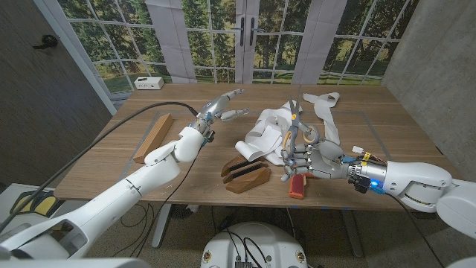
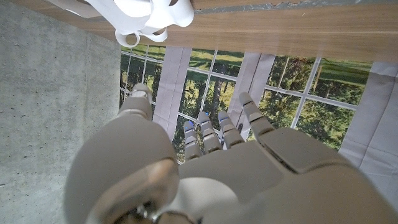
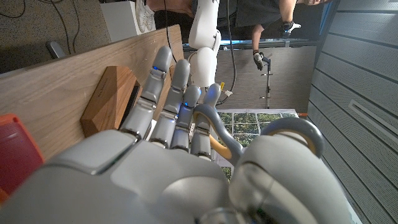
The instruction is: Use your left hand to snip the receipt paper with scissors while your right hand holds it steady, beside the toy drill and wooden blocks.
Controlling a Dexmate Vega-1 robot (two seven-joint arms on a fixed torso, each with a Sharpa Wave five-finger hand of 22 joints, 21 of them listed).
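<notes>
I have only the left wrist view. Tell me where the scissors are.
Observer: The scissors are held in the right hand, blades pointing away from the robot over the receipt paper.
Operator: Give me my left hand's position against that paper.
Observer: In the head view the left hand hangs to the paper's left, apart from it, fingers spread and holding nothing.
Operator: Name what lies on the robot's side of the paper.
Observer: A slotted wooden block, and beside it, just below the right hand, a red object, likely the toy drill.
</notes>
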